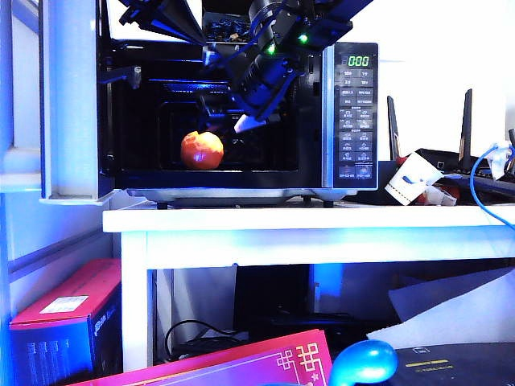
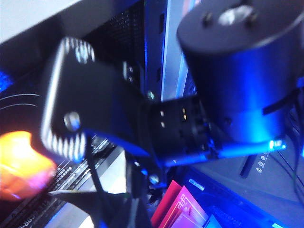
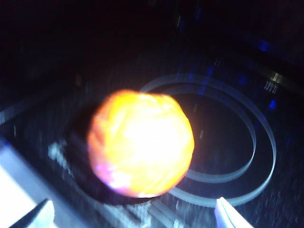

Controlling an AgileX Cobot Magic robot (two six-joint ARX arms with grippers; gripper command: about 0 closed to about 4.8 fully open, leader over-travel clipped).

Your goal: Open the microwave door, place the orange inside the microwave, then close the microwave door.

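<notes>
Pink cartons [image 1: 241,362] crowd your foreground; behind, your right gripper [image 1: 241,121], jaws wide, hangs at two o'clock from the orange [image 1: 201,149], resting free inside the microwave [image 1: 354,112]. Left gripper [image 2: 66,99]: grip unreadable.

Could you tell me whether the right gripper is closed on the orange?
No, the right gripper stands open, its fingertips apart and clear of the orange resting inside the microwave.

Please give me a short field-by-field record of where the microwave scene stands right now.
door: open, swung to the left
orange: inside the microwave, on its floor
right gripper: open, in the cavity by the orange, not holding it
left gripper: not identifiable in any view
steps left: withdraw the arm, close the door
</notes>
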